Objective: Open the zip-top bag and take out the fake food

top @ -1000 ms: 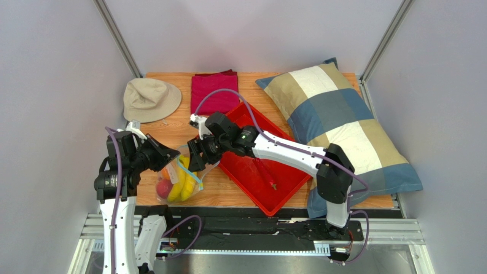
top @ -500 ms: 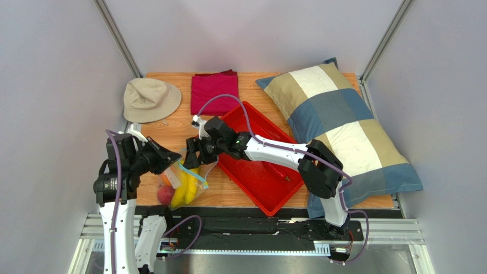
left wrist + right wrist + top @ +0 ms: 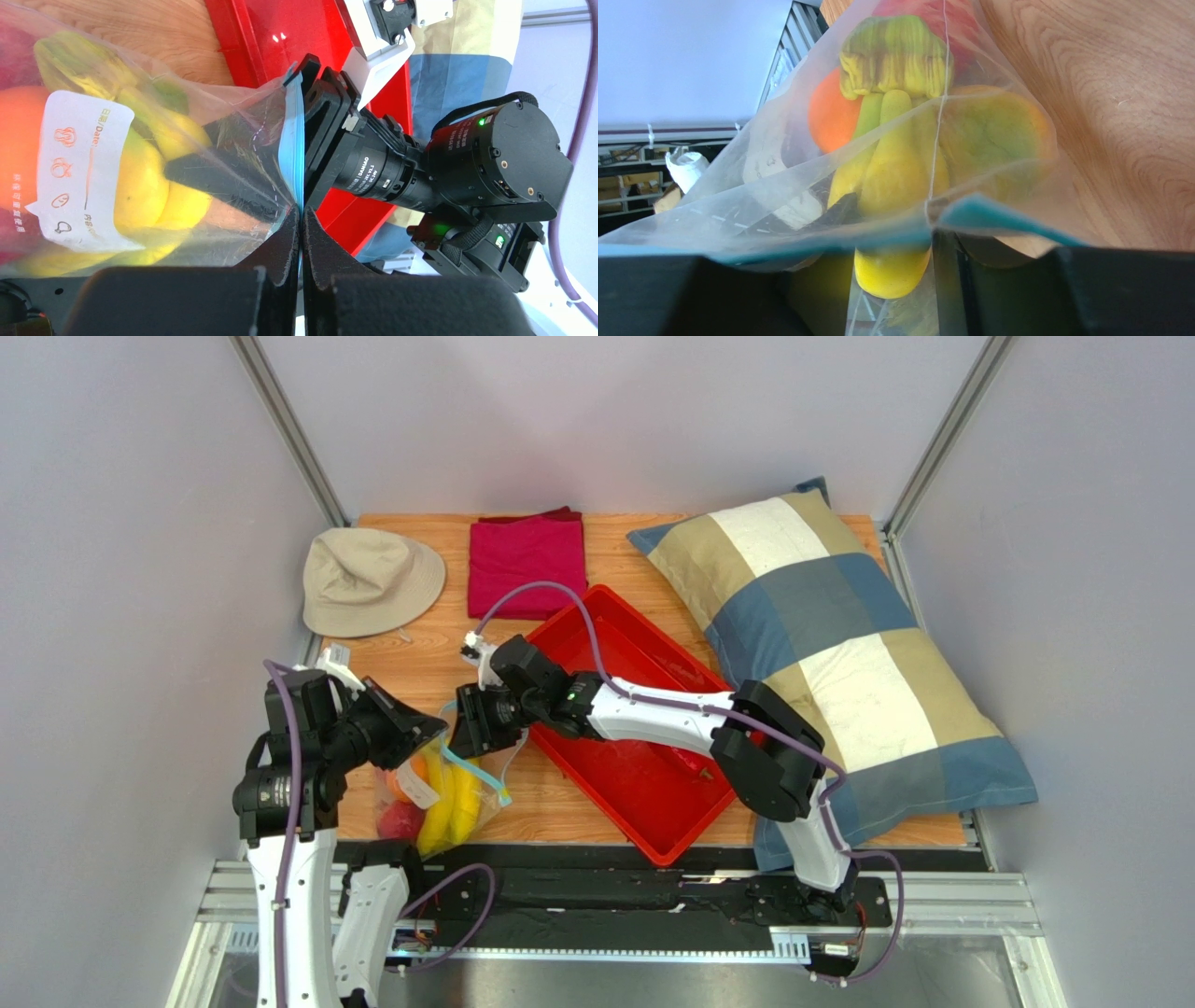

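Your left gripper (image 3: 302, 238) is clamped on the zip-top bag (image 3: 210, 140) at its teal mouth strip. Your right gripper (image 3: 460, 725) meets the same strip, but you cannot tell whether it grips. The fake food (image 3: 892, 168) sits inside the bag, beside the red tray (image 3: 617, 791).

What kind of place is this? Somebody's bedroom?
Probably not: it looks like a robot practice booth. Plain grey walls box in a wooden table, two robot arms are bolted to a metal rail, and the pillow, hat and red tray look like props.
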Controlling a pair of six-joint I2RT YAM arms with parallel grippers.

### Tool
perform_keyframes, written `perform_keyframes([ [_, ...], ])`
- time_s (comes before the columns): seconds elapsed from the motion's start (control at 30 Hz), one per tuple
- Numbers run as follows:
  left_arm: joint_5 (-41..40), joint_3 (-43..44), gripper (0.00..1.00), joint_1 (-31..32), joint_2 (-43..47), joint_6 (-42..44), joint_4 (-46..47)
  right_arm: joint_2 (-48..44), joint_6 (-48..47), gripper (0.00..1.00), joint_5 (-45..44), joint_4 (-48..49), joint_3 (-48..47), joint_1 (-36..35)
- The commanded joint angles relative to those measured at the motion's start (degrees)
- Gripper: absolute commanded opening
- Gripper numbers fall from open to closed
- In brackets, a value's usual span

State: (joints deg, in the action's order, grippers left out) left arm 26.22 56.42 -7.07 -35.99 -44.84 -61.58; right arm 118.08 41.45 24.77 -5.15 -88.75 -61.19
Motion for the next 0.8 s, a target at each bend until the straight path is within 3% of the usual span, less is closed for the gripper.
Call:
perform_keyframes([
  [0.0, -1.2, 0.2, 0.0, 0.2, 1.1, -1.0, -0.1, -0.8, -2.9, 0.27, 0.7, 0.4, -1.8, -0.6],
  [0.03, -3.1, 0.4, 0.0, 0.3, 1.2, -1.1, -1.2, -1.4, -3.7, 0.13, 0.8, -0.8, -2.5, -0.6],
  [0.1, -4.9, 1.2, 0.0, 0.2, 1.3, -1.8, -2.4, -2.1, -7.6, 0.0, -0.1, -2.8, -4.1, -0.6],
  [0.43, -17.9, 9.8, 0.0, 0.3, 0.2, 0.0, -5.7, -10.8, -22.4, 0.0, -1.7, -10.7, -4.1, -1.6],
  [0.77, -20.4, 8.3, 0.0, 0.3, 2.9, 1.2, -7.1, -19.0, -25.1, 0.0, -8.8, -11.7, -4.7, -1.7],
])
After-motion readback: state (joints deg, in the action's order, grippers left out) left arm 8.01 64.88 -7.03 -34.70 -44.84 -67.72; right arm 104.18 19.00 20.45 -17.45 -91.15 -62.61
